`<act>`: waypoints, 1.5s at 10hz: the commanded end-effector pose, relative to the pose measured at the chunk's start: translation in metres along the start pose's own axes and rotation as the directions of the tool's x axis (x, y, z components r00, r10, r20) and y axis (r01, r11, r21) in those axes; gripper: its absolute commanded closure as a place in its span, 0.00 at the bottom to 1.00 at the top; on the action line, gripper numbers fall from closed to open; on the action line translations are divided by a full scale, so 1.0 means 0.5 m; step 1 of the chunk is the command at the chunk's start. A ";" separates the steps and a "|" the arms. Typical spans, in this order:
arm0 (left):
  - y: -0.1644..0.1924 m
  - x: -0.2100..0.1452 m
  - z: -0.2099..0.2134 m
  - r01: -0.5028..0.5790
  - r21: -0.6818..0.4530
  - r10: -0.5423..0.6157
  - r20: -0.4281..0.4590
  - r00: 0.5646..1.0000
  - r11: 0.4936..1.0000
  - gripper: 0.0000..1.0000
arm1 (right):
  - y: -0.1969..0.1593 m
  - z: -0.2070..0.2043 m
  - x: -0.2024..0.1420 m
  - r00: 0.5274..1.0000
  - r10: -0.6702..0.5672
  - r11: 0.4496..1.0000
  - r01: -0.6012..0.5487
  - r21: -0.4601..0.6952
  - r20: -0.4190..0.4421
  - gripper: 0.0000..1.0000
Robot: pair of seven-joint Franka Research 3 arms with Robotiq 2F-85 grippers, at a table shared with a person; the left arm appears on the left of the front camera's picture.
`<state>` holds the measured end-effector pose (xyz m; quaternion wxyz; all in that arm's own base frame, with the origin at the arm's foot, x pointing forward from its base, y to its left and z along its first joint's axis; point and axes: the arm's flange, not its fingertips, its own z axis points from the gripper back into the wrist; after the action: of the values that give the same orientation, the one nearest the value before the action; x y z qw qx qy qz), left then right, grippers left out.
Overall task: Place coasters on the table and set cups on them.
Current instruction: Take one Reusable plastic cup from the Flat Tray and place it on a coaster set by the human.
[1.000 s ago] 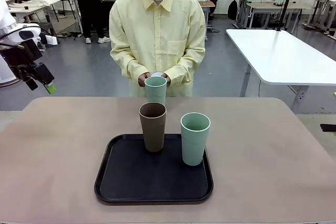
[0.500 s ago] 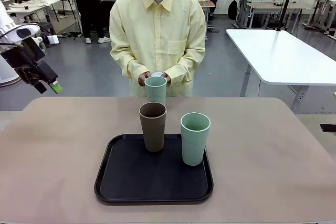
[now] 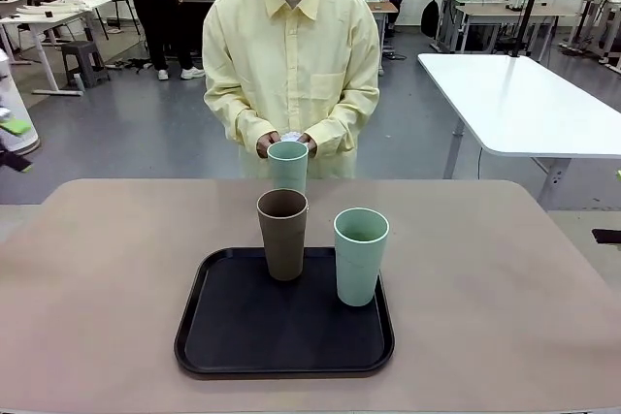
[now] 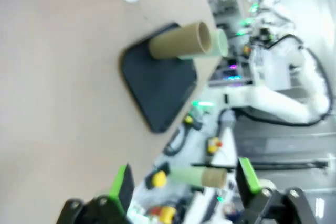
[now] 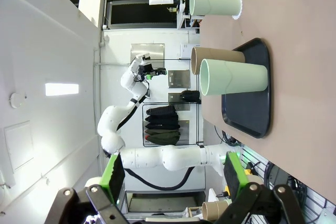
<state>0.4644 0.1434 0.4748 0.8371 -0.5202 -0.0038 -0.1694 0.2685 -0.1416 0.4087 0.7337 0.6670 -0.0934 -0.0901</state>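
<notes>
The left gripper (image 4: 185, 182) has swung aside, spread empty like the right gripper (image 5: 172, 177); 1 cup (image 3: 287, 167) stands on its coaster (image 5: 238, 4), 2 wait on the tray (image 3: 252, 336).

Bright, even room light (soft shadows); the left wrist view is blurred.

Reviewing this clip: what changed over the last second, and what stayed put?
The left gripper drew back leftward to the front view's left edge, jaws open, holding nothing. Nothing was grasped or released. Unchanged: the brown cup and one mint cup on the black tray, the far mint cup on the table, the person's hands behind it.
</notes>
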 end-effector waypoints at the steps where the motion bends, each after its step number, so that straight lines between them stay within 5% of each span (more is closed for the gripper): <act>1: 0.084 0.044 0.077 -0.040 -0.132 0.045 0.033 0.998 0.990 0.00 | 0.002 0.001 0.000 1.000 0.007 1.000 -0.007 0.012 -0.001 0.00; 3: 0.153 0.021 0.124 -0.050 -0.223 0.079 0.123 0.989 0.973 0.00 | 0.002 0.001 0.000 1.000 0.007 1.000 -0.007 0.012 -0.001 0.00; 8: 0.186 -0.072 0.190 -0.064 -0.206 0.120 0.274 0.954 0.977 0.00 | 0.002 0.001 0.000 1.000 0.007 1.000 -0.007 0.012 -0.001 0.00; 15: 0.177 -0.098 0.217 -0.100 -0.140 0.134 0.254 0.958 0.985 0.00 | 0.002 0.001 0.000 1.000 0.007 1.000 -0.007 0.012 -0.001 0.00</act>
<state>0.4670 0.2940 0.4327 0.7908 -0.6054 -0.0734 -0.0527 0.2685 -0.1416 0.4086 0.7337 0.6670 -0.0932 -0.0902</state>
